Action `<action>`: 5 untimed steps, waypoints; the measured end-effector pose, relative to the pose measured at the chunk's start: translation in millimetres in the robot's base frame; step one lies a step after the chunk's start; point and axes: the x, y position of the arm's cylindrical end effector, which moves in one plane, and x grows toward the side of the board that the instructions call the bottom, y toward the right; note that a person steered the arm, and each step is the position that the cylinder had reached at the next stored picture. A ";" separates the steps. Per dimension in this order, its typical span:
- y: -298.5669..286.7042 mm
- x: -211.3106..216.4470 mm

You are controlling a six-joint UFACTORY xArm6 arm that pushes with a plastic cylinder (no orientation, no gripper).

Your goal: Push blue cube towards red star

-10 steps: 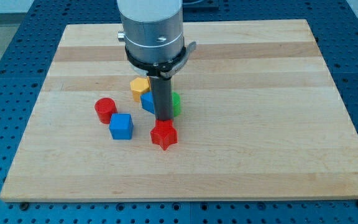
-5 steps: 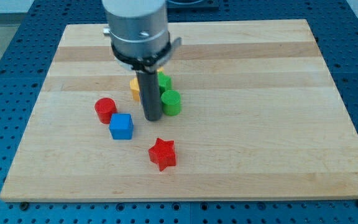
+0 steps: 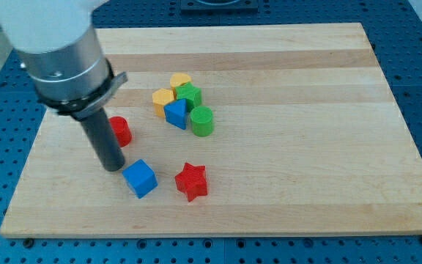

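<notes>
My tip (image 3: 113, 167) is touching the blue cube's (image 3: 140, 178) left side; the red star (image 3: 192, 181) is waiting near, not touching. No jaws here.

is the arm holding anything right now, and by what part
Nothing is held; the arm ends in a plain rod. My tip sits on the board at the blue cube's left, close to or touching it, with the red star on its right.
</notes>
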 end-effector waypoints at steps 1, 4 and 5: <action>3.2 19.3; 41.9 64.0; 16.6 59.9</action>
